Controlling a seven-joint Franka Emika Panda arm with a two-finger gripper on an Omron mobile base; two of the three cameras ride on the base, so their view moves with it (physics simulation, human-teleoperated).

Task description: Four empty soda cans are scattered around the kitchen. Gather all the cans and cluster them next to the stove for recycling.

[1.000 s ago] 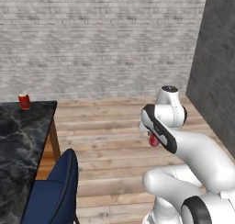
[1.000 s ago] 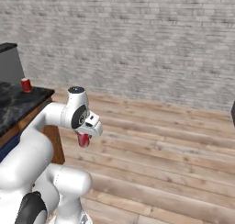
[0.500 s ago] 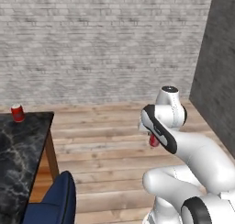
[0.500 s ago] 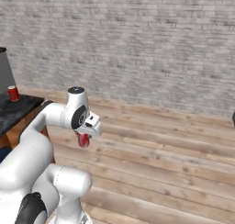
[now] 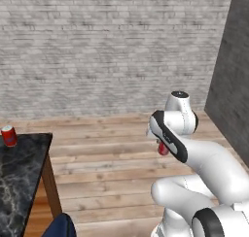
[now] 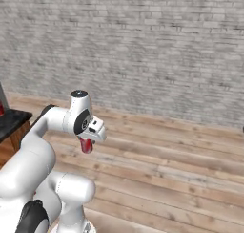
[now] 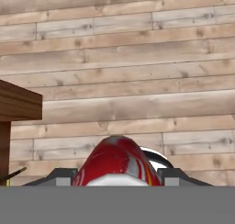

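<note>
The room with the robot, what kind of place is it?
Probably part of a kitchen or dining room: pale brick wall, wood plank floor, and a black marbled counter with a red soda can on it.

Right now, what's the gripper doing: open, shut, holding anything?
Gripper: shut on a red soda can, carried above the wood floor.

Glossy white rounded arm segments (image 5: 209, 163), black joint bands (one capping the top), small dark end effector (image 7: 117, 175) tips
</note>
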